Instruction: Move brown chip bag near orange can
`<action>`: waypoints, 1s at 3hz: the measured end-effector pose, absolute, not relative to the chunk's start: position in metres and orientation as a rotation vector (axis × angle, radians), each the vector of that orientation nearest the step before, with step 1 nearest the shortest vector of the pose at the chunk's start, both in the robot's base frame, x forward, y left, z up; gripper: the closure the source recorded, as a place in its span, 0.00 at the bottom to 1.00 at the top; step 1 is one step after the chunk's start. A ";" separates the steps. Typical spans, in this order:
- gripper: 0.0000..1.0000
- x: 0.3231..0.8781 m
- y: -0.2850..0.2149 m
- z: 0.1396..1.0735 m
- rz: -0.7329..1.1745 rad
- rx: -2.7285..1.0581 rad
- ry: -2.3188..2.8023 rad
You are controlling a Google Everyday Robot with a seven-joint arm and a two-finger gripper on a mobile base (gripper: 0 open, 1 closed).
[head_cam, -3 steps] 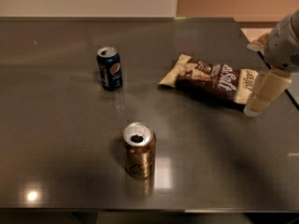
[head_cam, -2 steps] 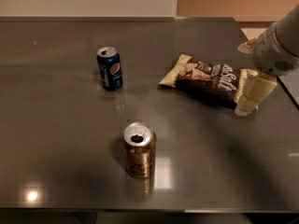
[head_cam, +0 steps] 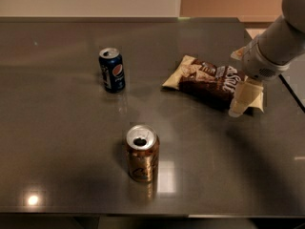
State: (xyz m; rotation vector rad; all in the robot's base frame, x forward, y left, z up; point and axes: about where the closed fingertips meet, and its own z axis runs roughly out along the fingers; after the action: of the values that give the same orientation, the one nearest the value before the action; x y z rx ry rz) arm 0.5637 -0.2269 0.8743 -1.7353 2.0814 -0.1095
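Note:
The brown chip bag (head_cam: pixel 207 81) lies flat on the dark table (head_cam: pixel 62 142) at the right, with a dark middle, cream ends and white script. The orange can (head_cam: pixel 142 153) stands upright near the front centre, its silver top open. My gripper (head_cam: pixel 244 98) comes in from the upper right and hangs over the bag's right end, with a cream finger (head_cam: pixel 245 97) pointing down at it. The bag rests on the table and is not lifted.
A dark blue Pepsi can (head_cam: pixel 112 69) stands upright at the back left of the table. The table's right edge (head_cam: pixel 291 92) runs close behind my arm. A wall lies beyond the far edge.
My gripper has moved left, from beside the bag's right end to over it. The bag and both cans have not moved.

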 end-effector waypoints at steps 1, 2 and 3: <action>0.00 0.575 -0.225 0.861 -0.100 -1.742 2.093; 0.18 0.582 -0.224 0.858 -0.088 -1.729 2.114; 0.41 0.584 -0.225 0.861 -0.080 -1.722 2.117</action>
State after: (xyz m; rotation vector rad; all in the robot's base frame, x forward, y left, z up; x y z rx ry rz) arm 0.5841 -0.2248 0.8609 -1.7218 2.1172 -0.0799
